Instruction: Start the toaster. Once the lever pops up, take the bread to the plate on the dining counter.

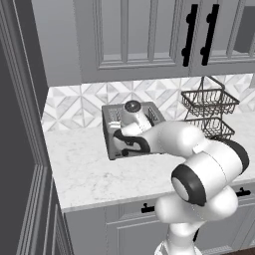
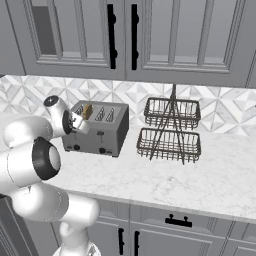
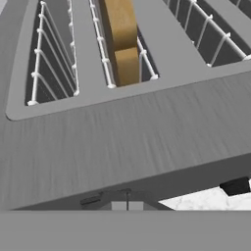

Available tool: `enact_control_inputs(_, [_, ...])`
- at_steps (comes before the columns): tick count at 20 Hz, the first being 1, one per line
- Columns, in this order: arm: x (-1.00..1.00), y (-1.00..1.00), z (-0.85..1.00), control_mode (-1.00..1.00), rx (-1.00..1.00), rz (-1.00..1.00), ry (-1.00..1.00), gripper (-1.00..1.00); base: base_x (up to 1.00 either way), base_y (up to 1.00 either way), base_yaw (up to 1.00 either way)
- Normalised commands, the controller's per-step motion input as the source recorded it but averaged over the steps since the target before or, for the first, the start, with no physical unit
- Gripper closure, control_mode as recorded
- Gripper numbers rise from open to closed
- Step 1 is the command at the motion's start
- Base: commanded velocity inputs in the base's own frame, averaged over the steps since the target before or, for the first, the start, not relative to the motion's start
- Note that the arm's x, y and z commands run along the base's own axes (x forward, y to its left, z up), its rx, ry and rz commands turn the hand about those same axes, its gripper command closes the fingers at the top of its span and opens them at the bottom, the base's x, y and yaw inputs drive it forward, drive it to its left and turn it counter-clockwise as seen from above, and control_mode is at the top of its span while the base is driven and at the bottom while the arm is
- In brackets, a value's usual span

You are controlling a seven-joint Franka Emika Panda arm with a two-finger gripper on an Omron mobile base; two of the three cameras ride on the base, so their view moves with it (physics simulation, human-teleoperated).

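So the toaster (image 2: 95, 129) sits on the marble worktop (image 2: 200, 175) against the tiled wall, with a two-tier wire basket stand (image 2: 170, 131) just to its right and grey cabinets (image 2: 125, 35) overhead. The bread (image 3: 122, 41) is standing upright in the second slot from the left, and in the right base view its tan top pokes a bit above the slot. The arm is bent over the toaster's front left corner, hand tilted down at the top edge. The gripper (image 3: 127, 206) is pinched fully closed with nothing between the tips, sitting right at the toaster's front top edge. One black lever (image 3: 236, 186) peeks out lower right in the hand view, off to the side of the fingertips.
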Motion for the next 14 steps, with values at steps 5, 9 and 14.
enact_control_inputs(5, [0.12,0.12,-0.27,-1.00,0.06,0.01,0.02,1.00,0.00,0.00,0.00])
enact_control_inputs(9, [0.04,0.17,-0.63,-1.00,0.04,0.01,0.09,1.00,0.00,0.00,0.00])
enact_control_inputs(14, [0.00,0.21,-0.92,-1.00,0.00,0.01,0.10,1.00,0.00,0.00,0.00])
